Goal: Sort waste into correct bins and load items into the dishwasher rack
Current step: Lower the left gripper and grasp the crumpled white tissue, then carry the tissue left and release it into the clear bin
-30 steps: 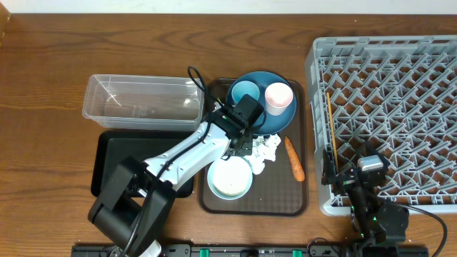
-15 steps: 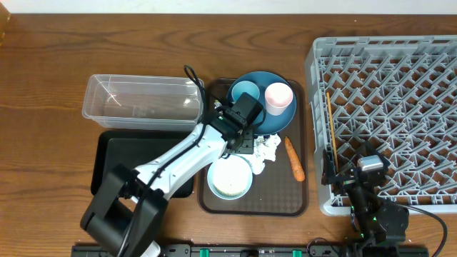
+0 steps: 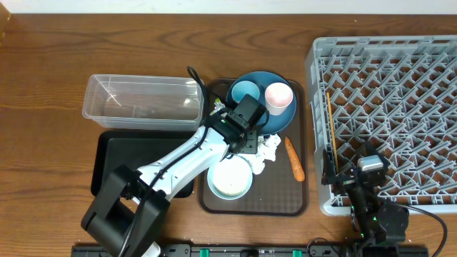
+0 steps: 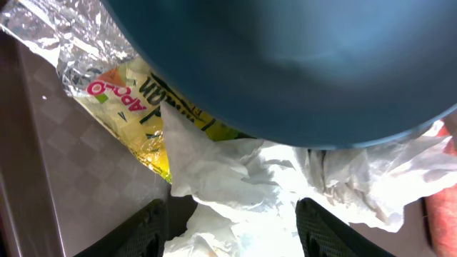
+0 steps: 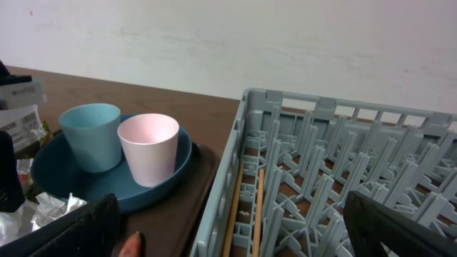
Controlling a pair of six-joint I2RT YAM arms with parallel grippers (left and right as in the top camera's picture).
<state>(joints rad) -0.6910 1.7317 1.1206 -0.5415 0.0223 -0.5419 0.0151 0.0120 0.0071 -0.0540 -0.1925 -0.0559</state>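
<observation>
Overhead, the clear tub (image 3: 136, 78) and black tray (image 3: 114, 151) look empty and the dishwasher rack (image 3: 385, 78) holds no dishes, so nearly all seems left: plate (image 3: 275, 123), bowl (image 3: 230, 178), carrot (image 3: 294, 158) and napkins (image 3: 268, 150) crowd the brown serving tray (image 3: 278, 201), the left gripper (image 3: 250, 147) squeezed between plate and bowl. In the left wrist view its fingers (image 4: 153, 228) stand parted around a napkin, ungripped, with snack wrapper (image 4: 136, 114) and foil (image 4: 64, 43) under the plate's edge. In the right wrist view the right gripper (image 5: 235, 235) gapes wide, empty, beside the rack's wall.

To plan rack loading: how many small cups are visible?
2: a small light blue cup and a small pink cup, together on the round dark blue plate. The arm may hide more.
</observation>
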